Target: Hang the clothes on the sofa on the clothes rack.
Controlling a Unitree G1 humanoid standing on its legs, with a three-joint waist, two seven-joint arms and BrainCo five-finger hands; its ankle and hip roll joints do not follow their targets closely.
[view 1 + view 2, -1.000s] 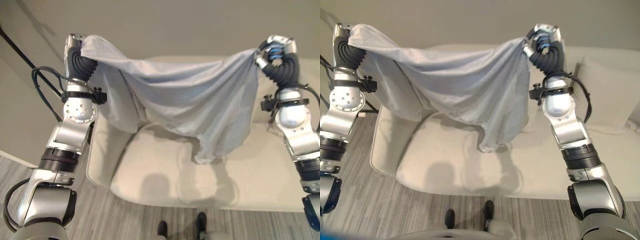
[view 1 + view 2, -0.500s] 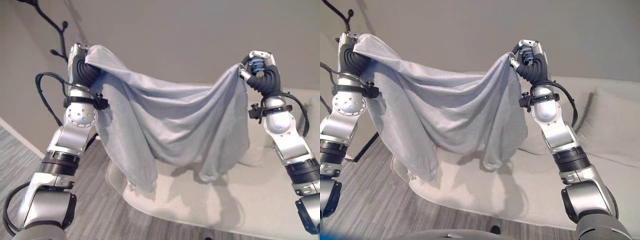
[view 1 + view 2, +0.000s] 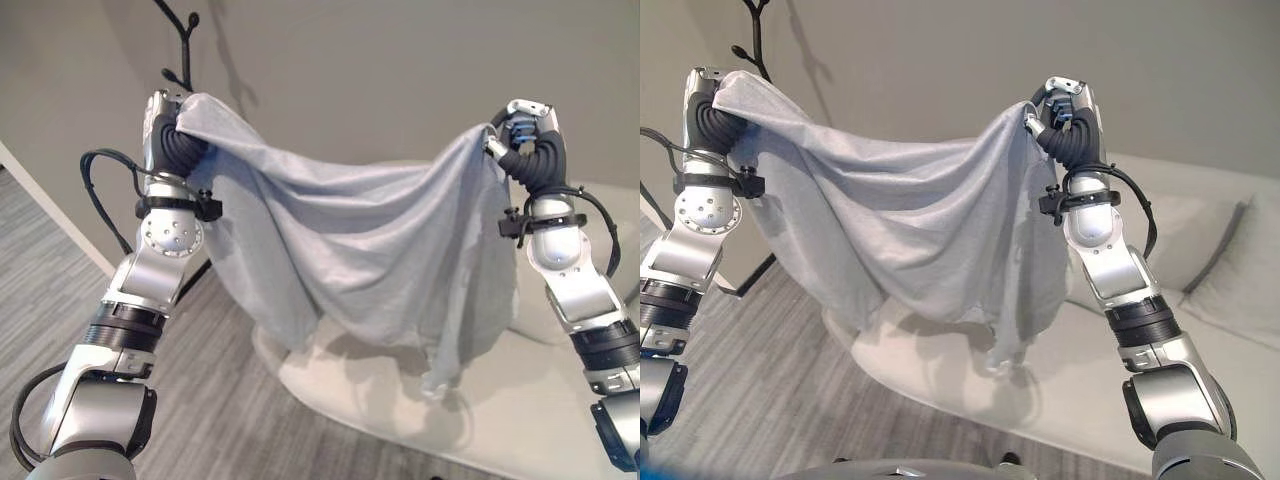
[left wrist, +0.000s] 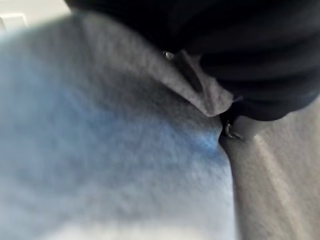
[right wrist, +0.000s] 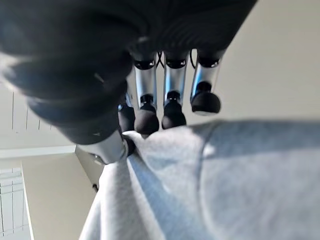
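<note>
Garment: plain pale grey-blue cloth, no print or pattern. Sofa: cream, plain upholstery, with a cushion of the same cream. Clothes rack: black branching arms. Wall: flat grey-beige. Floor: grey with fine lengthwise streaks. Hands: silver fingers with dark tips, under black ribbed covers.

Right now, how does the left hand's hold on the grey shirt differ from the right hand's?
The left hand is draped over by the grey shirt, its fingers hidden under the cloth; the right hand pinches one bunched corner, dark fingertips showing. The left hand sits beside the black clothes rack; the right hand is over the sofa. Both are raised, with the shirt sagging between them.
</note>
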